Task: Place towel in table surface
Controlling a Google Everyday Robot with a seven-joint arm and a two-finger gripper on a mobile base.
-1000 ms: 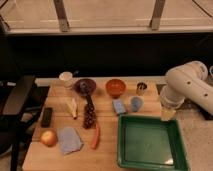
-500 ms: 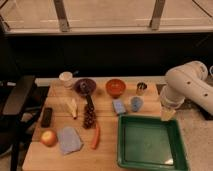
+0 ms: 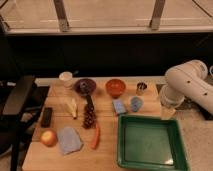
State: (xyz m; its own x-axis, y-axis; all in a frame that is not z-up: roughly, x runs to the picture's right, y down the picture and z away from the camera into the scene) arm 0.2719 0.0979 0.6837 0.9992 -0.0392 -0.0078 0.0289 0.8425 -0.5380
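Note:
The grey-blue towel point(image 3: 69, 139) lies limp and flat on the light wood table surface point(image 3: 106, 152), near the front left, between a red apple point(image 3: 48, 138) and a carrot point(image 3: 95, 137). My white arm comes in from the right. Its gripper point(image 3: 167, 112) hangs at the table's right edge, just above the far right corner of the green tray point(image 3: 150, 142) and far from the towel. The gripper stands open with nothing in it.
Along the back stand a white cup point(image 3: 65, 78), a purple bowl point(image 3: 85, 86), an orange bowl point(image 3: 115, 87) and a metal can point(image 3: 141, 88). Mid-table lie a banana point(image 3: 72, 107), grapes point(image 3: 89, 117), a black block point(image 3: 46, 116), a light-blue block point(image 3: 119, 106) and a blue cup point(image 3: 136, 103). A dark chair point(image 3: 17, 100) stands left.

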